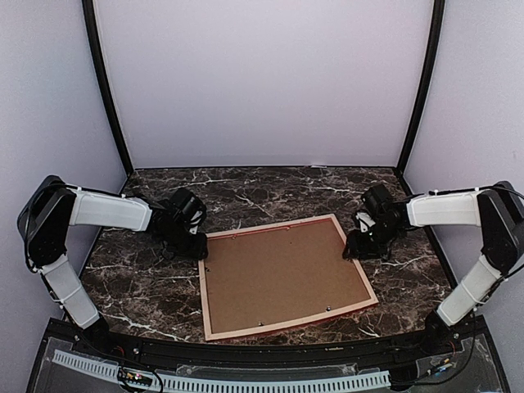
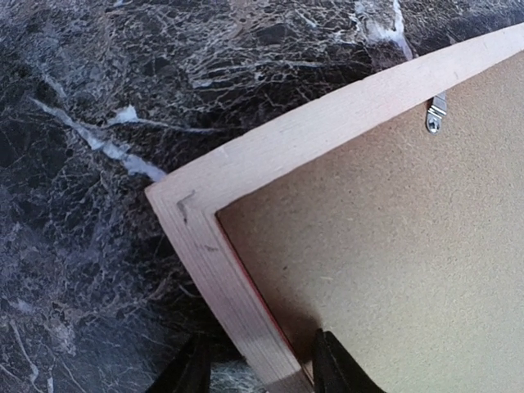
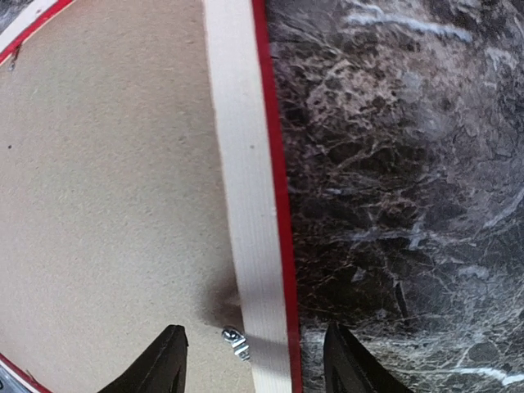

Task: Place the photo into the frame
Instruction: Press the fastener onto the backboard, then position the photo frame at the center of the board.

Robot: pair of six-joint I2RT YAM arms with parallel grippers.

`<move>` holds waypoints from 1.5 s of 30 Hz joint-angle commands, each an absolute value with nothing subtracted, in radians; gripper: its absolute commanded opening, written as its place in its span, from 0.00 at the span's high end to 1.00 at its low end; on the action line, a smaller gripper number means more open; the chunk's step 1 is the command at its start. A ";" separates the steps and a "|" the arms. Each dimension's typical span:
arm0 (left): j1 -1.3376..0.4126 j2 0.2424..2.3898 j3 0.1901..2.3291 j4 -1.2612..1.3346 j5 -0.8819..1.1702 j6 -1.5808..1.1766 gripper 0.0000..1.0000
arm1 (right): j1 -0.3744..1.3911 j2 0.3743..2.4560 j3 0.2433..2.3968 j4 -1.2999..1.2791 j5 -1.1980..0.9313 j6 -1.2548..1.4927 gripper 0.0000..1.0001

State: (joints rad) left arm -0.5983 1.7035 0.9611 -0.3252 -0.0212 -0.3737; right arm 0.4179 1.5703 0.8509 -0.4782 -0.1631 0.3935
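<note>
Pale wooden frame (image 2: 327, 123) seems light and stiff; take it by the rails. Left tool (image 2: 260, 370) and right tool (image 3: 252, 360) each straddle one, open, empty.

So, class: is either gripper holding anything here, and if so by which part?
Nothing is clamped. The left gripper straddles the left rail of the frame near its far corner, the right gripper straddles its right rail; both jaws stand open.

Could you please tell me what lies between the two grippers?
The frame, back up with its brown backing board in place, spans the stretch from left gripper to right gripper, clearest in the top view.
</note>
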 commanded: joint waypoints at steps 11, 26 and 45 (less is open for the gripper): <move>-0.592 1.543 0.953 -0.374 -0.116 -0.409 0.08 | 0.449 1.317 0.655 -0.499 -0.131 0.579 0.38; -0.720 1.290 0.885 -0.257 -0.038 -0.364 0.05 | 0.468 1.342 0.566 -0.411 -0.098 0.578 0.74; -1.250 1.760 1.157 -0.230 -0.305 0.003 0.04 | 0.468 1.479 0.774 -0.366 -0.222 0.536 1.00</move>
